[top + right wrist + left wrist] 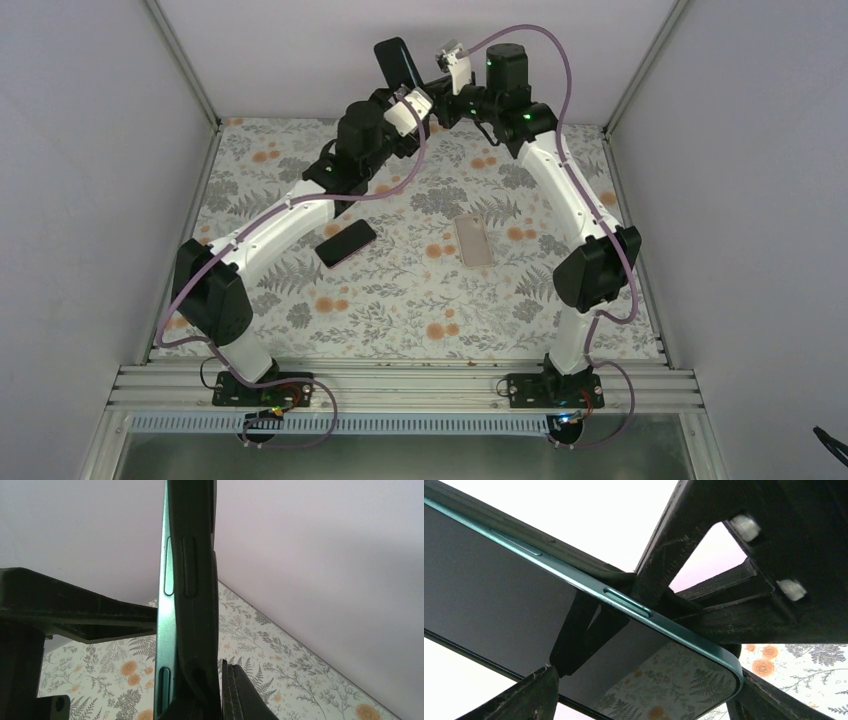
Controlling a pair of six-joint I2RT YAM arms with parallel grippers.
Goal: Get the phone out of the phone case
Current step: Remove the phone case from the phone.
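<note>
The phone [499, 595], with a dark screen and a teal frame, is held high at the back of the table [400, 290], between both grippers. Its black case [199, 595] is still on its back but stands off the teal edge [165, 625] along one side. My left gripper [644, 700] is open across the phone's lower corner. My right gripper [200, 700] is shut on the case, with one finger [242, 695] pressed on the case's back. In the top view the phone [397, 60] sits between the left gripper [388, 95] and the right gripper [428, 75].
A dark phone with a pinkish edge [346, 242] lies on the flowered table left of centre. A rose-gold phone [473, 240] lies right of centre. Grey walls close in the table at the back and on both sides.
</note>
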